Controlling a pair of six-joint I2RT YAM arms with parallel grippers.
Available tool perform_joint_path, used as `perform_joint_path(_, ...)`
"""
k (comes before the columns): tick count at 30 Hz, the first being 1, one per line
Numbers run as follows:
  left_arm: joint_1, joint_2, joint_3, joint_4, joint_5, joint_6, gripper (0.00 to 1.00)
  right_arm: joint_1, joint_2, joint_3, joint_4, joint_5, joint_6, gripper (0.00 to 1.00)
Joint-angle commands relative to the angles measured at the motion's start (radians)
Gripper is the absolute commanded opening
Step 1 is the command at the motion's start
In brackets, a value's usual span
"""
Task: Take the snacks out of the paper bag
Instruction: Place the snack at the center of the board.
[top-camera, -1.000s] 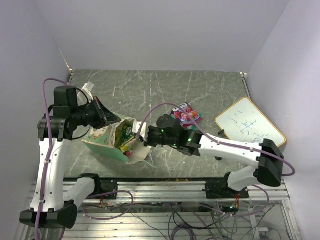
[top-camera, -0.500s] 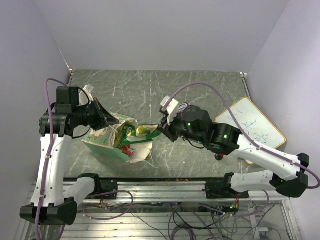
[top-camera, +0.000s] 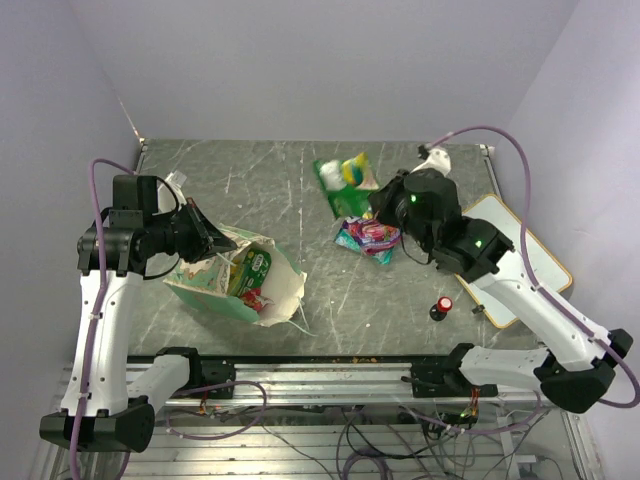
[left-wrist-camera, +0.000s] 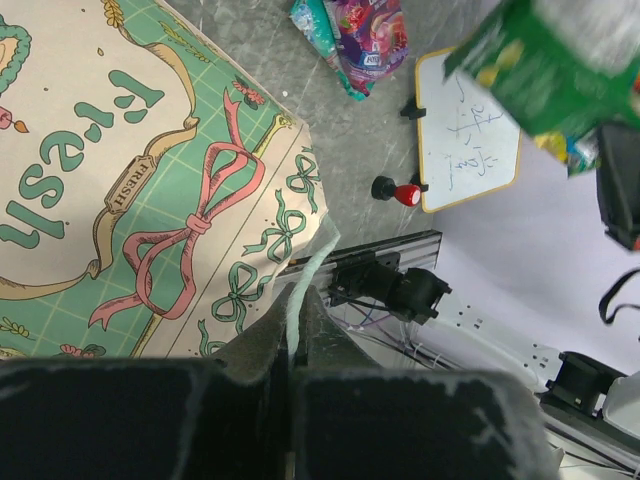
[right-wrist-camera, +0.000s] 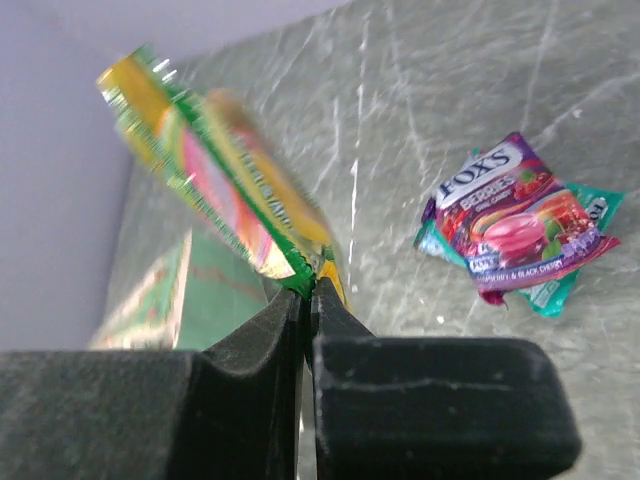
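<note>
Paper bag lies on its side at near-left of table, mouth toward centre, w/ a green pkt and a red pkt showing inside. L gripper is clamped on bag's cord handle, holding the mouth up. Further out on the right, red-topped knob stands just beside whiteboard. Past that, purple pkt lies on table over a teal pkt, well apart from bag. Farthest, R gripper pinches edge of a green-yellow pkt, which looks held off the table. Step in hand, prob.: carrying that pkt to the drop spot. Next: lower it, let go beside purple pkt, then back into bag mouth for the rest w/o disturbing L's hold.
</note>
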Motion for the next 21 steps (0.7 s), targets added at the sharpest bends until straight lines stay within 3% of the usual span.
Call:
perform_joint_path(1, 0.002, 0.001, 0.013, 0.016, 0.012, 0.007, 0.07, -0.147, 0.035, -0.037, 0.179, -0.056, 0.233, 0.00)
perform_joint_path(11, 0.001, 0.045, 0.072, -0.012, -0.008, 0.028, 0.07, -0.384, 0.241, -0.085, 0.433, -0.371, 0.554, 0.00)
perform_joint_path(21, 0.001, 0.078, 0.093, -0.011, -0.032, 0.033, 0.07, -0.482, 0.346, -0.124, 0.505, -0.458, 0.646, 0.00)
